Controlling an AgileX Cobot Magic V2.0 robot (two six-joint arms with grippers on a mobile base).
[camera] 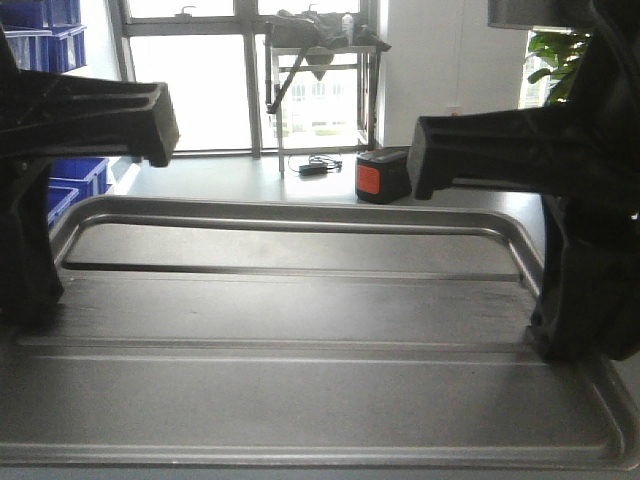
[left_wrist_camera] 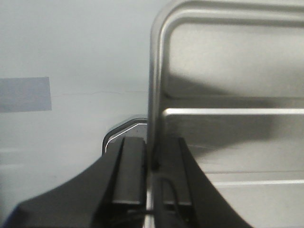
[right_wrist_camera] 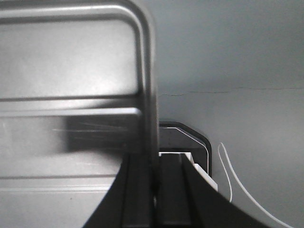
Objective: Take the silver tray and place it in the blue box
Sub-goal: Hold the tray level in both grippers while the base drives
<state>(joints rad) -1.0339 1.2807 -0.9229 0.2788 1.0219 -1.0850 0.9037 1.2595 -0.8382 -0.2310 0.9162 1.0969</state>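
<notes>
Now held: the silver tray (camera: 300, 390) spans level between the two grippers, one short end at each hand. No table shows beneath it, only floor.
Blue box: more than one in view. Blue crates (camera: 72, 178) stand well beyond the left hand, and I cannot tell whether one of them is the target.
Left gripper (left_wrist_camera: 152, 147): clamped on the tray's rolled rim (left_wrist_camera: 154, 71), one finger outside the edge and one over the flat bottom.
Right gripper (right_wrist_camera: 154, 164): pinched onto the opposite rim in the same way, with the edge rising straight up between its fingers.
Ridges (camera: 290, 270): two long straight lines run from hand to hand across the bottom.
Handling: it looks like thin sheet metal, stiff and fairly light. It is also smooth, so it is likely to slip or pivot in a narrow pinch.
Grip point: the middle of each short rim, as taken now, seems best. Equal height at both hands should keep the tray flat while it is lowered.
</notes>
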